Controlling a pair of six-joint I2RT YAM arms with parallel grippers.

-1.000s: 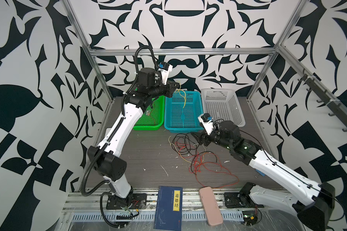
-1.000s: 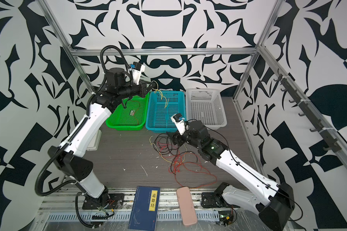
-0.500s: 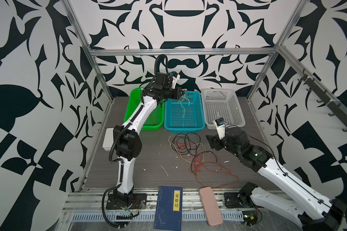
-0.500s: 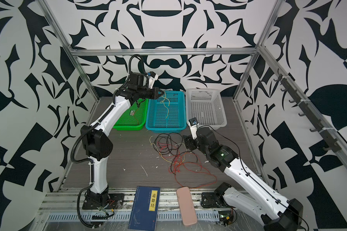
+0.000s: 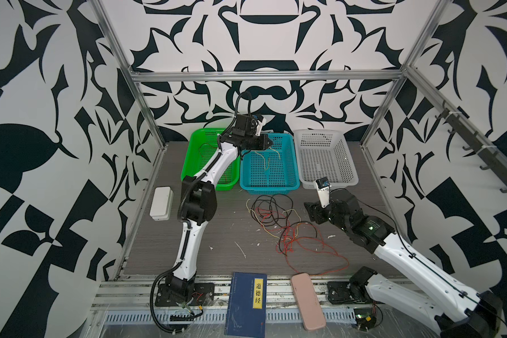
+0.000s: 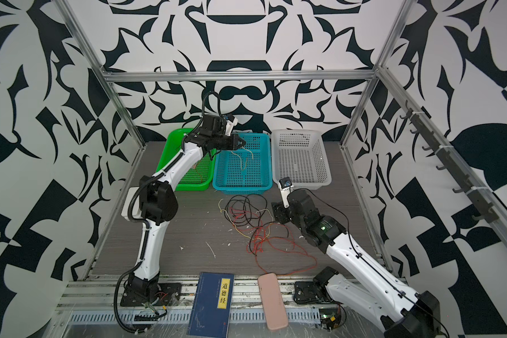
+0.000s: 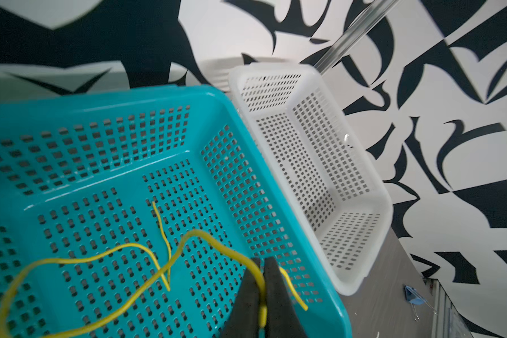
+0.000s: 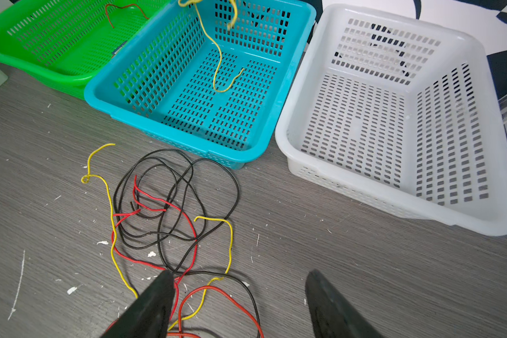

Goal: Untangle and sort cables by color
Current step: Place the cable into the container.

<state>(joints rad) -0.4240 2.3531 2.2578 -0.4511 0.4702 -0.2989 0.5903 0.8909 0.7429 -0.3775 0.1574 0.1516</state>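
Yellow cable (image 7: 188, 237) hangs from my left gripper (image 7: 263, 263), fingers pinched tight on it, drooping straight down into blue basket (image 7: 100, 99) below. Other cables (image 8: 170, 210) sit tangled on table (image 8: 349, 263) just fwd of right gripper (image 8: 239, 273), fingers spread & empty; that arm's nearer for nxt grab.

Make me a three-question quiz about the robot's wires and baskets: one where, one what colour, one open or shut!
1. The left pincer grips a yellow cable. Over which basket does it hang? A green B blue C white
2. What colour is the cable in the green basket? A red B black C yellow
3. How is the right pincer? A open B shut on a black cable C shut on a book
Answers: 1 B, the cable dangles into the blue basket. 2 A, a red cable curls there. 3 A, its jaws stand wide apart above the tangle.
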